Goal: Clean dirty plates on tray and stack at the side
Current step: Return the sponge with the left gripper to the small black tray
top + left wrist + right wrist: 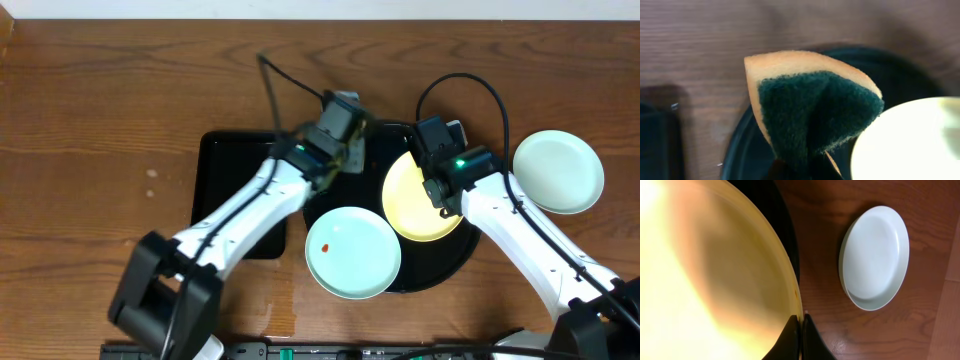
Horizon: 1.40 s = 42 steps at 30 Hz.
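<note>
The work is at the second plate. The right pincer (801, 329) is closed tight on the rim of the yellow plate (420, 205), which lies over the far right part of the round black tray (455, 262). The tray is near the middle of the table, toward the near edge. The left pincer (345, 148) is narrow and squeezes a folded sponge (810, 110), green scouring side outward, just beside the far left rim of this plate. I judge that the wiping of the yellow plate is about to begin or is going on.

One mint plate (558, 172) sits alone on the wood toward the right edge of the table. It looks clean, so it is probably the start of the stack. The other mint plate (352, 252), with a red speck, waits on the near part of the tray.

The next move asks the left arm to press the sponge on the face of the yellow plate while the right grip holds it steady. After that, the plate should go onto the mint plate at the right.

Some things are hard to tell:
- The yellow plate is so bright in both wrist views that I cannot see any dirt on it.
- I cannot tell whether the sponge touches the plate, or whether the plate is lifted off the tray.
- The left fingers are almost hidden behind the sponge.
- The arms cover part of the tray and of the rectangular tray (228, 170) at its left.
</note>
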Each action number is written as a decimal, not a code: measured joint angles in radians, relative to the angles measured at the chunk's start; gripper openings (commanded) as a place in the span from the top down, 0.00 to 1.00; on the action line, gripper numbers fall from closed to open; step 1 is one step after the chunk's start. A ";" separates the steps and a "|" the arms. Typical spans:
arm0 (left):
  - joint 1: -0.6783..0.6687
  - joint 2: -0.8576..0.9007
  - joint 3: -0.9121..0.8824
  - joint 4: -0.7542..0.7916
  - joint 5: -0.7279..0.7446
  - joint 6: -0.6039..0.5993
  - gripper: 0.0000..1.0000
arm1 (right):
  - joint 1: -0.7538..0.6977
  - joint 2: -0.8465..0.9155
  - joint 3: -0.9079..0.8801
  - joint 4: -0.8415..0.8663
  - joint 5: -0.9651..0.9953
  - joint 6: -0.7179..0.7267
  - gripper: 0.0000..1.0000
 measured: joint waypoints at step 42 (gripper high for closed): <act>-0.147 0.198 -0.033 0.179 -0.179 0.077 0.92 | 0.000 0.000 0.000 0.000 0.000 0.000 0.99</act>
